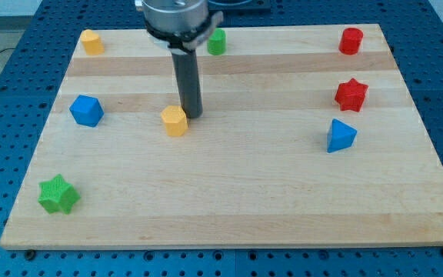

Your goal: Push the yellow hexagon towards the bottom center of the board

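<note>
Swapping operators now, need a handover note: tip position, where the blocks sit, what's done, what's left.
My tip: down on the board, just to the view's right and slightly above the yellow hexagon, about touching it.
Yellow hexagon: left of centre, mid-height on the board.
Others: a second yellow block at top left, green block at top centre, red cylinder at top right, red star and blue triangle at right, blue block at left, green star at bottom left.
Done: tip is at the hexagon.
Left: push it down and slightly right to bottom centre; the path looks clear.
</note>
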